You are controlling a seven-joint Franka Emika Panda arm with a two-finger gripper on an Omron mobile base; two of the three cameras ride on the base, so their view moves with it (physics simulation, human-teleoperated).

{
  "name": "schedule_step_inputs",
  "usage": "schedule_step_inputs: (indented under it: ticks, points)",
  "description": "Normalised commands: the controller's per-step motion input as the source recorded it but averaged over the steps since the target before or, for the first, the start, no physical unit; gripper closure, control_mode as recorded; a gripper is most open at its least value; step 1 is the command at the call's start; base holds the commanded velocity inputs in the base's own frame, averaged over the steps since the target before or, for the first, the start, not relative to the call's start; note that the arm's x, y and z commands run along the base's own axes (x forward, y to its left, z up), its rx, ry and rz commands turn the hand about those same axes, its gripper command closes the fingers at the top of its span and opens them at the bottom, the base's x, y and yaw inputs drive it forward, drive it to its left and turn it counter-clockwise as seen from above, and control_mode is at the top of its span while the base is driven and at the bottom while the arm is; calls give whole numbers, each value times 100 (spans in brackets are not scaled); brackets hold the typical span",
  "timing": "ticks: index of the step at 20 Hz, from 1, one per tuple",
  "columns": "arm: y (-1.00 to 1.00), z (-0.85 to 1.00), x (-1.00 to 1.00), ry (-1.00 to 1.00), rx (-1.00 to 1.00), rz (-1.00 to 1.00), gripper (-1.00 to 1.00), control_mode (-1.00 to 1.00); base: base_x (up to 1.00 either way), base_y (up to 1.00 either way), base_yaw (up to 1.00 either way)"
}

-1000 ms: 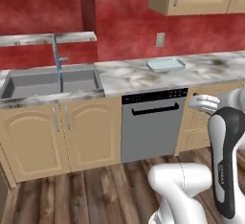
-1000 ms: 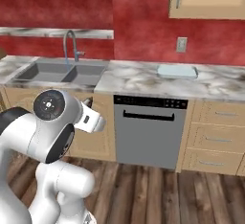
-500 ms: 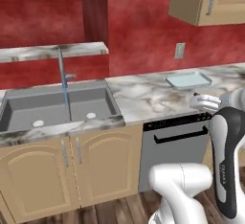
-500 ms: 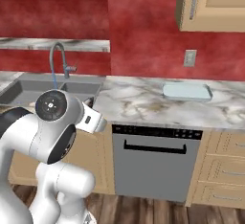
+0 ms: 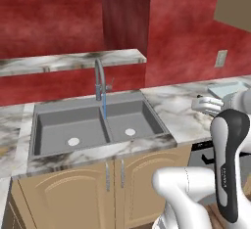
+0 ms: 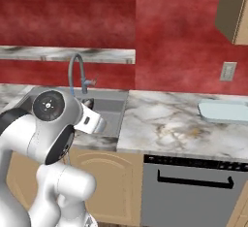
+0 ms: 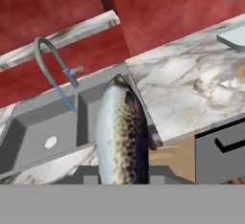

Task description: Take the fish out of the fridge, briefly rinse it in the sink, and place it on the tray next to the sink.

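fish (image 7: pixel 122 132), speckled brown with a pale belly, stands up from the bottom of the hand view, pinched between the fingers (image 7: pixel 119 177), whose tips are mostly hidden behind it. past it lies the sink (image 7: pixel 48 122), a dark grey double basin with a round drain and a curved faucet (image 7: pixel 52 62) running a thin blue stream of water. the marbled tabletop (image 7: pixel 191 91) stretches to the right, and the tray (image 7: pixel 233 35) sits at its far end, well apart from the fish.
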Motion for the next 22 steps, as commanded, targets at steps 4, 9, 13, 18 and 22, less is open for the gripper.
schedule_step_inputs:
  ticks: [4, 9, 13, 18, 22]
  points:
    - [0, 0, 0, 0, 0, 0, 100, 100, 0, 0, 0]
    - [0, 0, 0, 0, 0, 0, 100, 100, 13, 0, 6]
    - [0, 0, 0, 0, 0, 0, 100, 100, 59, 5, 17]
    - [0, 0, 0, 0, 0, 0, 100, 100, 54, 3, 16]
    - [0, -7, 6, 3, 0, 7, 100, -100, 27, 0, 16]
